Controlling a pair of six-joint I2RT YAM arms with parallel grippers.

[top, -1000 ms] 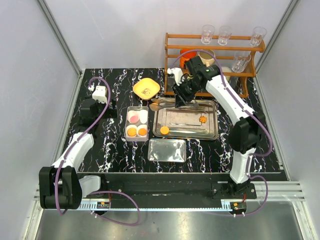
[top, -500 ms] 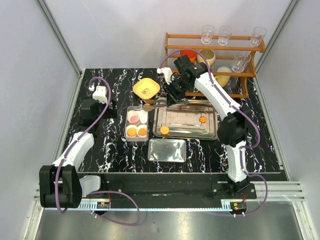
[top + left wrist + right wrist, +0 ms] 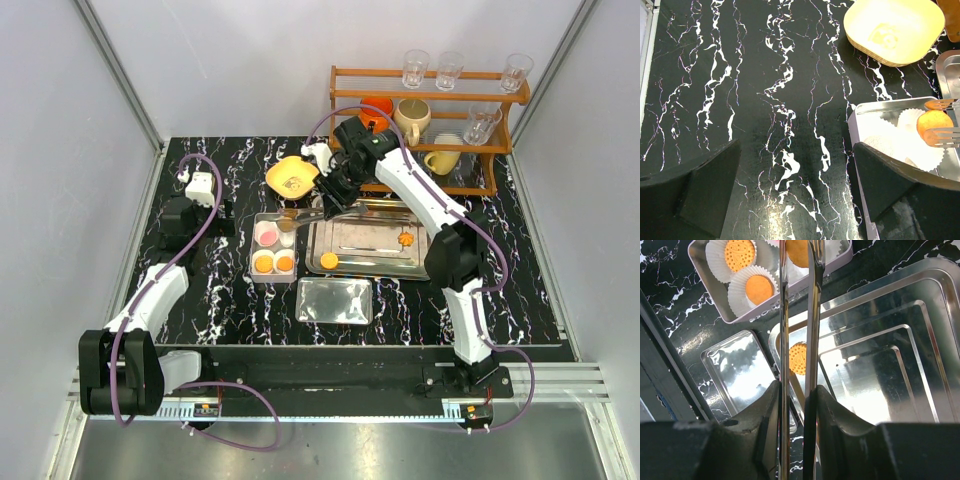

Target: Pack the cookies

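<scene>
Steel tray [image 3: 420, 262] holds two loose cookies [image 3: 329, 260]; the box [image 3: 252, 248] beside it has three cups [image 3: 720, 262] filled. You're mid-placement: your right gripper [image 3: 796, 410] is clamped on the tongs [image 3: 812, 315], which pinch an orange cookie [image 3: 934, 124] right over the empty cup [image 3: 910, 117]. It sits between the tips [image 3: 940, 104], at their very end. Next, lower and ease the squeeze so it drops flat. Your left gripper [image 3: 800, 187] hangs spread wide, holding nothing.
</scene>
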